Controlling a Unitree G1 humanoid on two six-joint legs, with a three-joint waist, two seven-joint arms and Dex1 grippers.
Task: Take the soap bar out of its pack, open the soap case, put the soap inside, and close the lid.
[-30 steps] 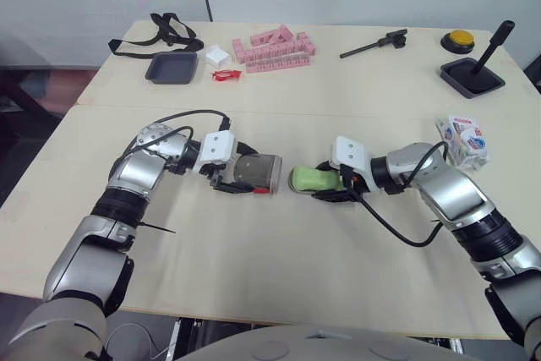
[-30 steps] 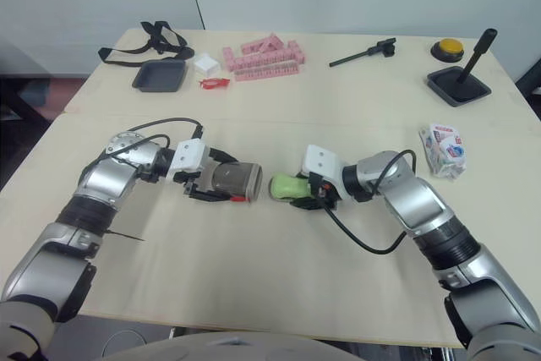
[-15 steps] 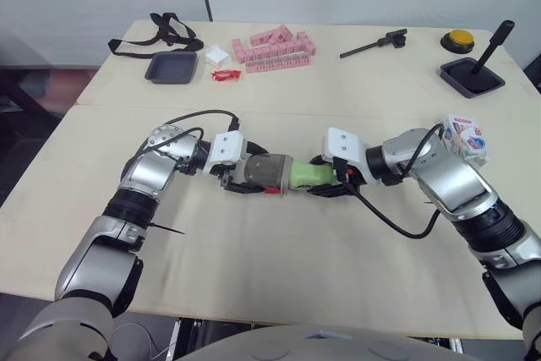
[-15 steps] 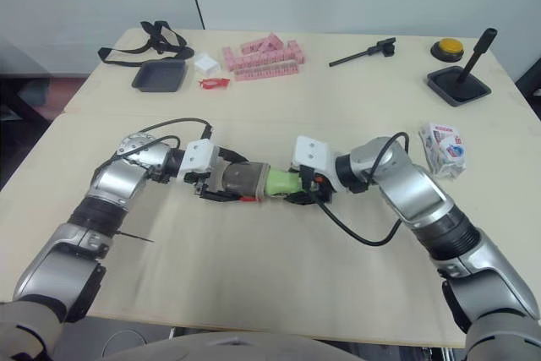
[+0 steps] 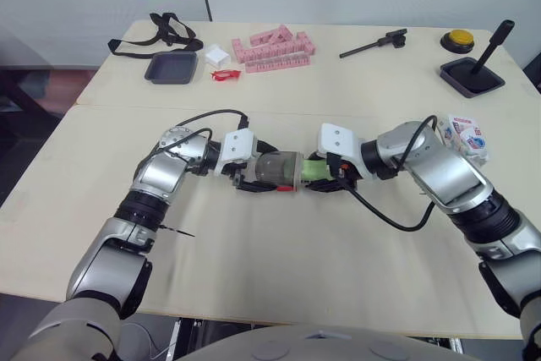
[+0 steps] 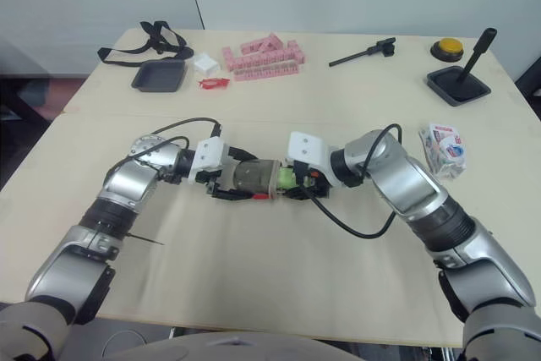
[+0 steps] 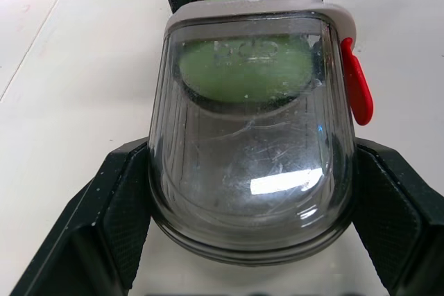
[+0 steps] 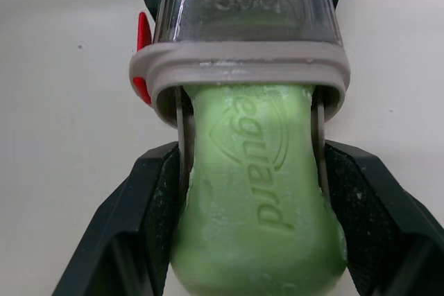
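My left gripper (image 5: 272,173) is shut on the soap case (image 5: 277,169), a clear grey shell with a grey rim and a red latch (image 7: 356,91), lying on its side just above the table's middle. Its open mouth faces right. My right gripper (image 5: 321,176) is shut on the green soap bar (image 5: 316,172), whose front end sits inside the case's mouth. Through the case wall (image 7: 253,164) the soap's tip (image 7: 243,67) shows near the rim. In the right wrist view, black fingers (image 8: 142,216) flank the soap (image 8: 257,199) below the rim (image 8: 239,66). The crumpled soap pack (image 5: 463,139) lies at the right edge.
Along the far side of the table are a black strap (image 5: 166,33), a dark tray (image 5: 172,67), a small white block (image 5: 218,55), pink bricks (image 5: 272,48), a black tool (image 5: 374,43), a yellow button (image 5: 461,39) and a black tray holding a stick (image 5: 473,74).
The two grippers have come together at the table's middle. The soap, apart from the case a second ago, has slid into its open mouth and gone deeper since half a second ago.
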